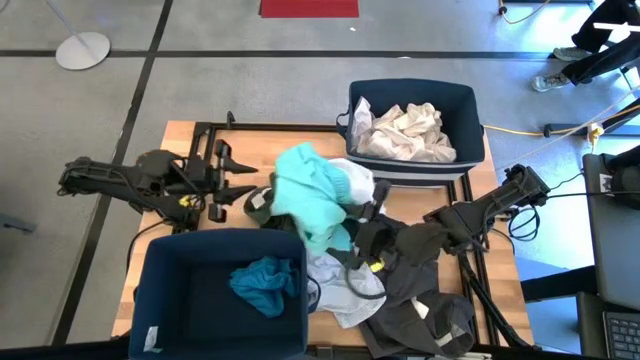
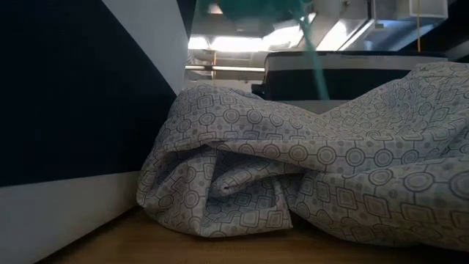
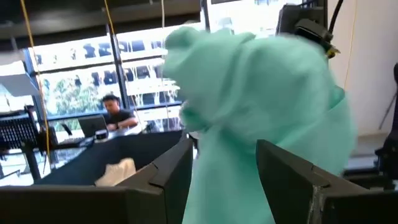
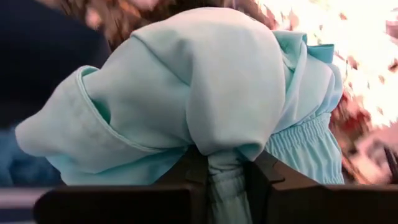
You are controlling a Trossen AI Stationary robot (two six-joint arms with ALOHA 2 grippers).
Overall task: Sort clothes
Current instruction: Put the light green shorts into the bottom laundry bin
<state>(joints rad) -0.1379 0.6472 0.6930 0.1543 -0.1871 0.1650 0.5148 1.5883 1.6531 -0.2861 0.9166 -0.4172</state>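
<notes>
A: Item in hand?
B: Mint-green garment (image 1: 315, 190), elastic waistband showing; lifted clear of the desk (image 1: 180, 135) above the middle, between the two navy bins. The right gripper (image 4: 227, 180) is clamped on a bunched fold of it.

A: Left gripper?
B: The left gripper (image 3: 227, 180) is near the desk's left edge, fingers parted, nothing between them, facing the hanging garment.

A: Other stock?
B: Near bin (image 1: 160, 300): one teal piece (image 1: 265, 283). Far bin (image 1: 465, 100): cream and white pieces (image 1: 405, 130). On the desk: patterned white fabric (image 2: 308, 169), dark grey garments (image 1: 425, 310).

A: Step?
B: Likely mid-carry, one garment on its way to a bin.

A: Next move calls for?
B: Judged by colour, the near bin with the teal piece. Carry the garment over its rim, keep the trailing cloth clear of the wall, then let go.
</notes>
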